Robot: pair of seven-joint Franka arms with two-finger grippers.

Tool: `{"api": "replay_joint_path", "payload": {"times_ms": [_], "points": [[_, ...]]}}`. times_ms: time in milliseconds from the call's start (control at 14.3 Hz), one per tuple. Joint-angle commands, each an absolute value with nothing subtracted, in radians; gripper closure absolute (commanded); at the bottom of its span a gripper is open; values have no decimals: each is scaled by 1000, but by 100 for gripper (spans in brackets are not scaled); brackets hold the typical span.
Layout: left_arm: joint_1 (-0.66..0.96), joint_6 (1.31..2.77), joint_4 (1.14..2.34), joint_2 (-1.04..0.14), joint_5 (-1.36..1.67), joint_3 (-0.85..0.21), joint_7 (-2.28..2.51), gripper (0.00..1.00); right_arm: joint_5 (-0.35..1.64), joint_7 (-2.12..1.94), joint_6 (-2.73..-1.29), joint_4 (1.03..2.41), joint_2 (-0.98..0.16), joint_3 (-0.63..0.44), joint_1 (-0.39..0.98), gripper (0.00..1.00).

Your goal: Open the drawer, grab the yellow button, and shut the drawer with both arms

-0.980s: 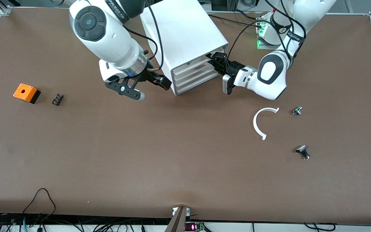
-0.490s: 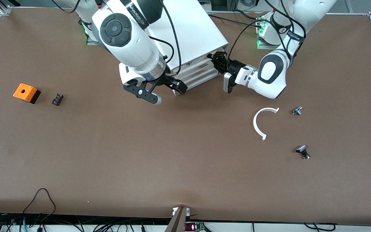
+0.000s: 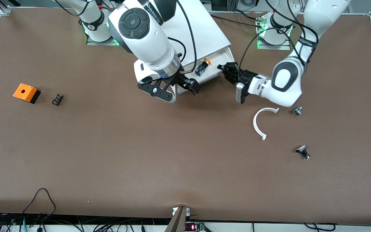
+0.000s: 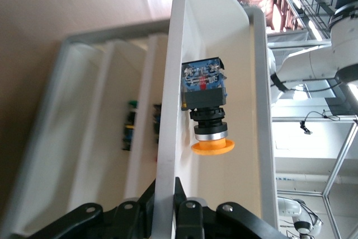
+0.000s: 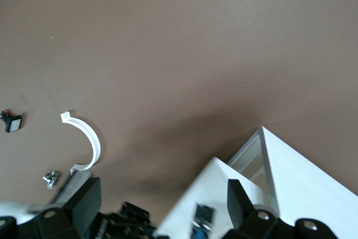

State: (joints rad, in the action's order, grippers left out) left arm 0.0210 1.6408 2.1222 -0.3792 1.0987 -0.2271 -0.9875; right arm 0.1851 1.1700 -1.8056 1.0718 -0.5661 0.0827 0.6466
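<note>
The white drawer cabinet (image 3: 201, 29) stands at the robots' side of the table. Its top drawer (image 3: 216, 64) is pulled out. The button (image 3: 202, 66) lies on its side in the drawer, with an orange cap and a dark blue body. My left gripper (image 3: 226, 69) is shut on the drawer's front wall (image 4: 168, 110). The left wrist view shows the button (image 4: 206, 110) just inside that wall, and my left gripper (image 4: 170, 197) on it. My right gripper (image 3: 182, 91) is open and empty over the cabinet's front corner, beside the drawer. The right wrist view shows my right gripper (image 5: 162, 205) with the button (image 5: 201, 219) between the spread fingers, below them.
An orange box with a black base (image 3: 26, 92) and a small black block (image 3: 57, 99) lie toward the right arm's end. A white curved piece (image 3: 262, 122), a small metal part (image 3: 297, 111) and a black-and-silver flat-headed part (image 3: 303, 151) lie toward the left arm's end.
My left gripper has pulled the top drawer out, and the button now shows. My right arm has moved toward the left arm's end, up to the cabinet's front corner.
</note>
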Motion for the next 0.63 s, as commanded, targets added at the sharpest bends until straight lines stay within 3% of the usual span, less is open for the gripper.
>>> {"api": "replay_joint_path", "payload": {"times_ms": [0, 210, 280, 350, 420, 560], "points": [[-1, 1689, 2002, -477, 982, -192, -964, 100, 166, 1180, -1836, 1028, -606, 71, 679, 0], [-2, 1689, 1962, -483, 968, -190, -893, 100, 140, 1235, -1850, 1028, -635, 67, 712, 0], [-2, 1690, 1962, -485, 968, -192, -887, 81, 129, 1273, -1861, 1028, -643, 69, 722, 0], [-3, 1689, 1962, -485, 957, -192, -897, 5, 121, 1307, -1868, 1028, -649, 69, 735, 0], [-5, 1689, 1960, -479, 928, -192, -885, 0, 121, 1339, -1871, 1028, -660, 68, 751, 0], [-18, 1686, 1957, -463, 904, -190, -881, 0, 101, 1406, -1893, 1028, -672, 69, 775, 0]]}}
